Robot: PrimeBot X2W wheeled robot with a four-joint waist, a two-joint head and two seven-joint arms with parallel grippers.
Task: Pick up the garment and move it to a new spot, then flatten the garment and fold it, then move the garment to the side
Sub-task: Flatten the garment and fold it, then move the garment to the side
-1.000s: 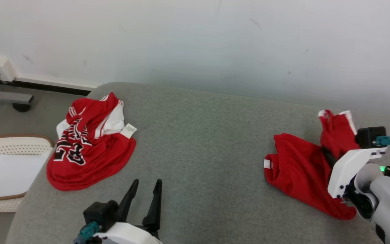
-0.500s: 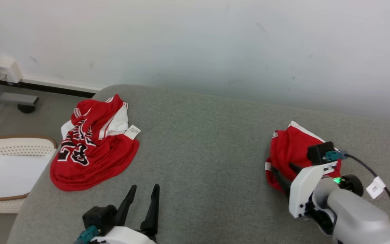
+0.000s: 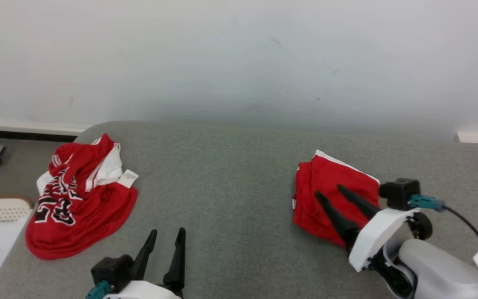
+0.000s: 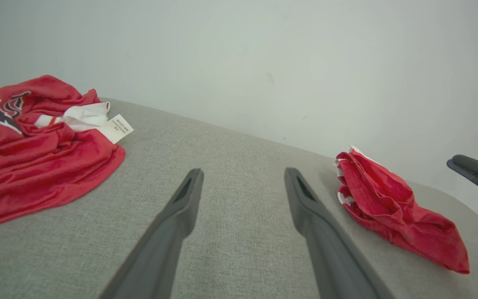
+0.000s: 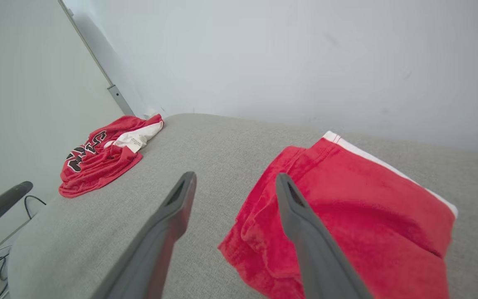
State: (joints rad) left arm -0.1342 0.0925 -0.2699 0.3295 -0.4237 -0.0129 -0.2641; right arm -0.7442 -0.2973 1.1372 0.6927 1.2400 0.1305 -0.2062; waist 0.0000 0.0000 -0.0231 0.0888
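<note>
lying apart, one red garment (image 3: 326, 176), one crumpled numbered jersey (image 3: 82, 209)

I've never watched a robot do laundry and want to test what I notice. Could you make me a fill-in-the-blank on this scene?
1. The folded garment on the cushion is ____ with a white stripe along one edge.
2. The right gripper by it has its fingers ____, not shut.
3. The crumpled jersey lies on the robot's ____ side.
4. The left gripper holds ____.
Missing words: red; open; left; nothing
</note>
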